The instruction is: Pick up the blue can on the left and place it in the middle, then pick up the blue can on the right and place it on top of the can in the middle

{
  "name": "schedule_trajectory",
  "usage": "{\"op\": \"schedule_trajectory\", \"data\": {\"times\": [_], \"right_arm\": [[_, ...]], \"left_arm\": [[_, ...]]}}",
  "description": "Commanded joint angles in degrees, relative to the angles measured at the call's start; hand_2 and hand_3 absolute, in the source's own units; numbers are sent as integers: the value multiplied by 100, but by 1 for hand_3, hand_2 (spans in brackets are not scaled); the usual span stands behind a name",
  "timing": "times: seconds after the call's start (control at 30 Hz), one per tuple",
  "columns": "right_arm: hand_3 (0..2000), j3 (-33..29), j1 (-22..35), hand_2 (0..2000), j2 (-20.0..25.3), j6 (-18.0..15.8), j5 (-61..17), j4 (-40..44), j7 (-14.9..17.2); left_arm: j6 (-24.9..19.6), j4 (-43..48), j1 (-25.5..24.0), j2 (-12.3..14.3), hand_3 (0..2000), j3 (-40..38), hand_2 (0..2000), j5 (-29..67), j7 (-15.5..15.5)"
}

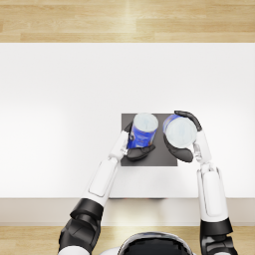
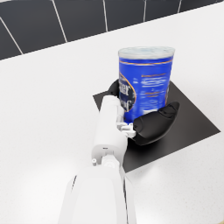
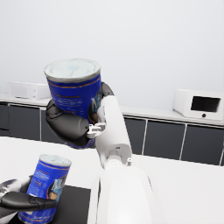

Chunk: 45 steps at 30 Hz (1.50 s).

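Just right of the head view's centre, the left robot hand [image 1: 135, 147] wraps the first blue can [image 1: 143, 130], which stands upright on the left part of a dark mat [image 1: 158, 157] lying on the white counter [image 1: 60, 114]. In the left wrist view the dark fingers [image 2: 154, 126] curl round the lower side of this can [image 2: 146, 83], whose base looks to rest on the mat [image 2: 192, 120], though the contact line is hidden by the hand. Right of centre in the head view, the right robot hand [image 1: 184, 138] grips the second blue can [image 1: 179, 130], its pale lid facing the camera. The right wrist view shows this can [image 3: 73, 87] held upright in the hand [image 3: 72, 124], raised well above the counter [image 3: 183, 183] and higher than the first can [image 3: 46, 186] at the lower left of that frame.
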State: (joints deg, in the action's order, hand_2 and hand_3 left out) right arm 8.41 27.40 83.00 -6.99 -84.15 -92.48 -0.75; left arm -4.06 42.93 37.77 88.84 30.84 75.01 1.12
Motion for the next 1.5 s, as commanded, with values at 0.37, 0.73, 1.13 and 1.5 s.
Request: {"op": "schedule_trajectory", "data": {"times": [0.37,0.73,1.13,1.5], "right_arm": [[1520,1056,765,2000,421,-25,0,87,4],[1520,1432,814,2000,596,107,-1,552,398],[1520,2276,1027,2000,382,1281,-1,1236,1936],[0,1990,872,0,458,1353,1,1971,2000]], "left_arm": [[305,2256,-1392,-644,0,-663,0,15,-106],[401,3952,-2863,-990,0,-2502,0,17,-112],[406,3596,-2987,-892,0,-2853,0,16,-112],[411,3452,-3071,-813,0,-2760,0,17,-47]]}}
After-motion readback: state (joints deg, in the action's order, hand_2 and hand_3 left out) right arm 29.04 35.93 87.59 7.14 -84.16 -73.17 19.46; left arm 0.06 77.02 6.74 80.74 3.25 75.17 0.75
